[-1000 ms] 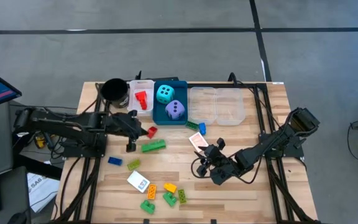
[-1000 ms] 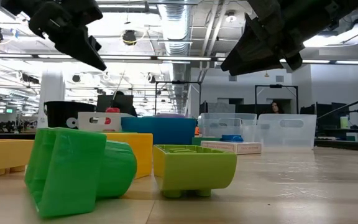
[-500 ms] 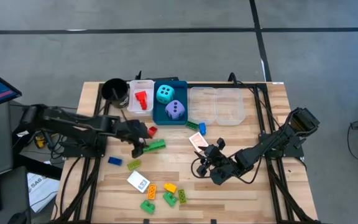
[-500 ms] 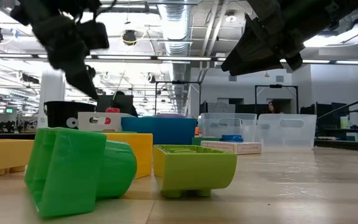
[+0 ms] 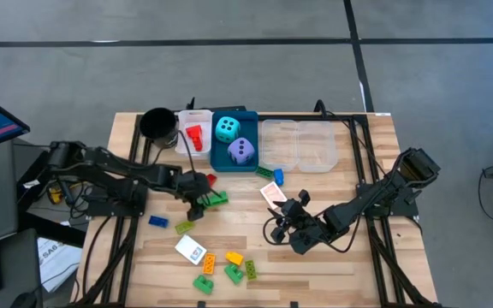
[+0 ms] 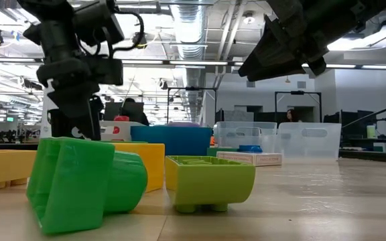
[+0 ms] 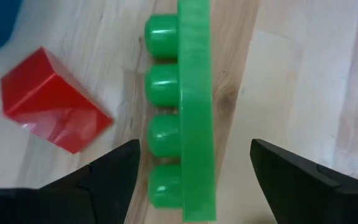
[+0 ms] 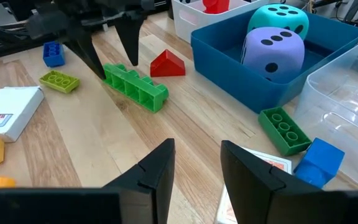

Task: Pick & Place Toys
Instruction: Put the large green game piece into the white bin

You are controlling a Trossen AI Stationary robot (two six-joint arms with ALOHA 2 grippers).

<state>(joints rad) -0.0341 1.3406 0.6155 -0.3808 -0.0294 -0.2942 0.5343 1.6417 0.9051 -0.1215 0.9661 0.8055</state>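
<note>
Since a second ago, the left gripper (image 5: 198, 204) has been opened and lowered toward the long green brick (image 5: 213, 199), while the right arm has been kept where it was. On the wooden table (image 5: 349, 257), the left arm is seen stretched from the left edge toward the middle. Its jaws are spread wide, wider than the brick is thick, and in the left wrist view the long green brick (image 7: 182, 112) is framed between the two dark fingers (image 7: 114, 180) with a gap left on each side, so nothing is clamped. Just beside that brick, a red wedge brick (image 7: 55, 118) is seen lying on the wood. The right gripper (image 5: 282, 224) is held over the middle-right of the table, near the cards (image 5: 272, 193); its jaws are parted and nothing is held between them. At the far edge, the blue tray (image 5: 252, 145) is filled by a cyan die (image 5: 227, 129) and a purple die (image 5: 241, 152), with a white tray (image 5: 181, 137) holding a red brick (image 5: 195, 136) on one side and a clear tray (image 5: 299, 145) on the other. A dark green brick (image 8: 284, 130) and a blue brick (image 8: 319, 163) are found in front of the trays. Toward the near edge, a white card box (image 5: 190, 250) and a cluster of orange, yellow and green bricks (image 5: 232, 268) are scattered.
</note>
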